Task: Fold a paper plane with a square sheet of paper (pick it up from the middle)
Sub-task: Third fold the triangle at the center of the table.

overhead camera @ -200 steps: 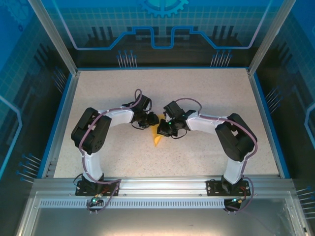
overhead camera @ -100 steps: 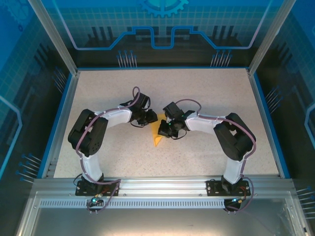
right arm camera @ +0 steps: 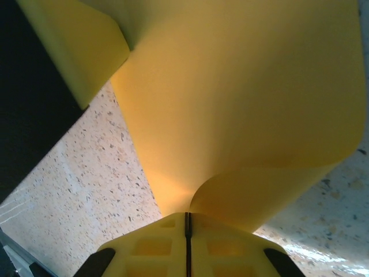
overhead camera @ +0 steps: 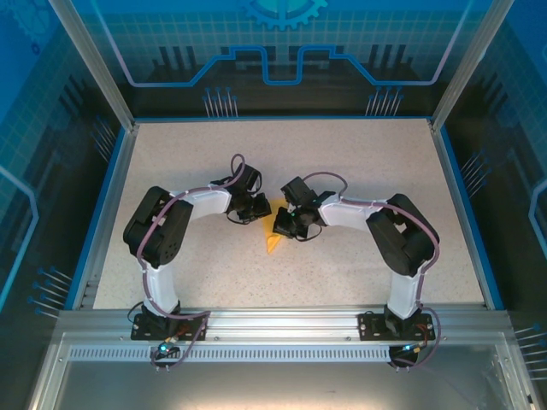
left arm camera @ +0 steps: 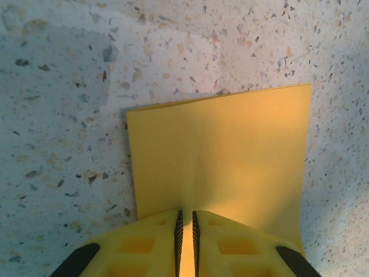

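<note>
Close at the right hand (right arm camera: 187, 216): jaws clamped on the square sheet of paper (right arm camera: 242, 104), which curls up off the table (right arm camera: 86, 173). Beyond, left hand (left arm camera: 186, 214) narrowed to a slit at its edge; grip uncertain. Mid-fold, likely; next, lay edges flush, press crease.

- We see the sheet of paper (left arm camera: 219, 161) in plain orange-yellow, with no pattern.
- We find the table (overhead camera: 359, 162) pale beige, flecked with dark and tan speckles.
- We note yellow on the left gripper (left arm camera: 185, 214) and the right gripper (right arm camera: 187, 216).
- The arms (overhead camera: 162, 231) look black and white to us.
- The back wall (overhead camera: 282, 43) is blue with a line pattern.
</note>
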